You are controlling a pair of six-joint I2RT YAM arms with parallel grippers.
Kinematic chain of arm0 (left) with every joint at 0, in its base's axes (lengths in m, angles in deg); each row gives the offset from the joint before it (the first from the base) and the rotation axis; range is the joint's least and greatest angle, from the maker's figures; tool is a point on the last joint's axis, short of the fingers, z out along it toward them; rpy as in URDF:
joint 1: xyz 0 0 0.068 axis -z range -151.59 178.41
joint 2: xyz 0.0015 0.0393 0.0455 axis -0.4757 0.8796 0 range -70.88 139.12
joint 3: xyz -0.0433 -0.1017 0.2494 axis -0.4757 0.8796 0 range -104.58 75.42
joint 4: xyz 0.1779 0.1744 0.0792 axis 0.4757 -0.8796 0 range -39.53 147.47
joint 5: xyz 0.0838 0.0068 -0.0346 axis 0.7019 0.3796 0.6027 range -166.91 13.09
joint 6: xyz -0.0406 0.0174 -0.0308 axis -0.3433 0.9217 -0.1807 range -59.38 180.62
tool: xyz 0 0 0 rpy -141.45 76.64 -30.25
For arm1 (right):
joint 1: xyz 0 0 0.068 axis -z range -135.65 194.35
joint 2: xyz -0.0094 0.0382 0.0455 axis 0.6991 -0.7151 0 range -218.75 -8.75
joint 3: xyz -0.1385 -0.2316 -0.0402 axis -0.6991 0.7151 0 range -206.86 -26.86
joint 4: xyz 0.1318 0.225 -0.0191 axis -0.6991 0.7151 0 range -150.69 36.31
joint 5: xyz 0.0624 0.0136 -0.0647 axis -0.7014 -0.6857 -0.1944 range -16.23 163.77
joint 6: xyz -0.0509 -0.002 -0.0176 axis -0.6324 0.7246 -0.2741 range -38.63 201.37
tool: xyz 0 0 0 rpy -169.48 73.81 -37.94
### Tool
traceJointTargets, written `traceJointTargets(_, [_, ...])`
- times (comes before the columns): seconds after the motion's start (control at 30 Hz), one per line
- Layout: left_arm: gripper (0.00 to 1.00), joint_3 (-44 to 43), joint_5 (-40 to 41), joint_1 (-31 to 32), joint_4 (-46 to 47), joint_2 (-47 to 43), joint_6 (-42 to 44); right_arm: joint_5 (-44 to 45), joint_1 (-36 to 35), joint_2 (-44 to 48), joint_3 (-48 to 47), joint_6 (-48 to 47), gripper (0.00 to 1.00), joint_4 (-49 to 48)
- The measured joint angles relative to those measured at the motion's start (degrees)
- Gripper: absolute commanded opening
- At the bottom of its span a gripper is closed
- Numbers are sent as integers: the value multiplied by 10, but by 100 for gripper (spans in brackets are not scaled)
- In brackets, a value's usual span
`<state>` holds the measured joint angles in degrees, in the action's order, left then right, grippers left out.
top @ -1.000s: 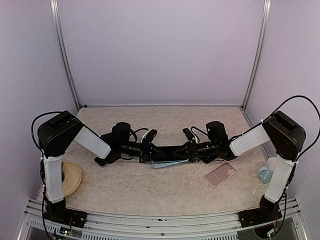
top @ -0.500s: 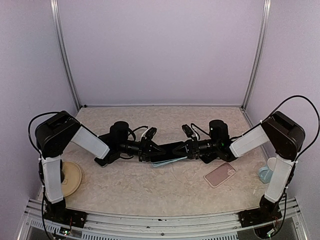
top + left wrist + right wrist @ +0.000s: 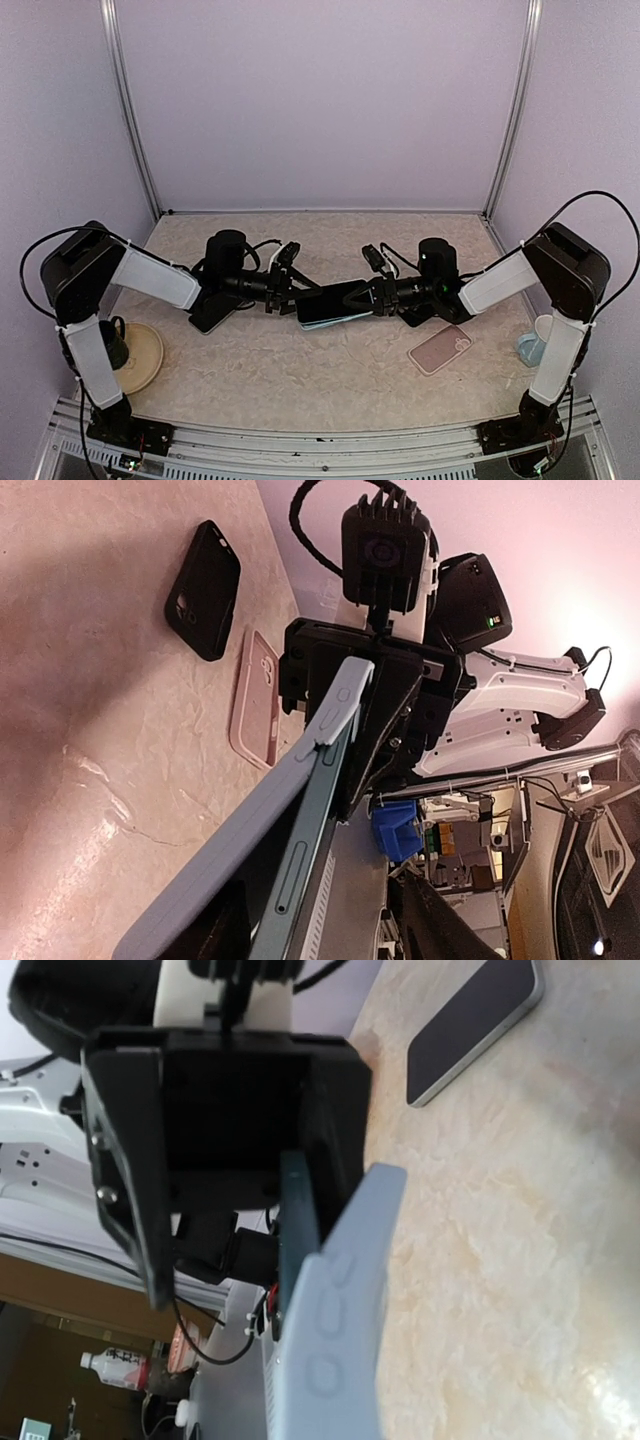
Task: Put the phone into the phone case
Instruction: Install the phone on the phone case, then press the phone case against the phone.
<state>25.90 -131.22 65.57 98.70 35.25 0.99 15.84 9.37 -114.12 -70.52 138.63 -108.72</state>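
A dark phone lies in a light blue phone case and hangs just above the table's middle. My right gripper is shut on its right end. The left gripper stands open around the left end. In the left wrist view the case and the teal phone edge run up between the spread fingers. In the right wrist view the case splays away from the phone edge at its far end.
A pink case lies on the table under the right arm, with a black case beyond it. Another dark phone rests under the left arm. A tan dish sits front left, a pale blue cup front right.
The left gripper has opened and drawn back to the left, its fingers still around the phone's end. The right gripper has shut on the right end and holds phone and case alone.
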Motion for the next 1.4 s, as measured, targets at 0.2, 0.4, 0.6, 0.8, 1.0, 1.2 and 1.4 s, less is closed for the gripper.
traceJointTargets(0.2, [54,13,21,-6,-55,-38,38,-5,0,9,0,-18,1,17])
traceJointTargets(0.4, [56,33,26,-13,-63,-50,50,-6,1,23,0,-49,2,67])
traceJointTargets(0.6, [57,43,30,-13,-68,-62,62,-14,3,39,0,-86,3,106])
traceJointTargets(0.8, [58,48,44,-17,-73,-84,75,-28,3,53,1,-116,3,129])
traceJointTargets(1.0, [58,48,56,-18,-97,-90,96,-35,3,69,1,-139,3,152])
traceJointTargets(1.2, [59,48,57,-18,-112,-90,114,-47,3,77,1,-158,3,169])
traceJointTargets(1.4, [60,48,64,-16,-129,-90,132,-68,3,82,1,-169,4,174])
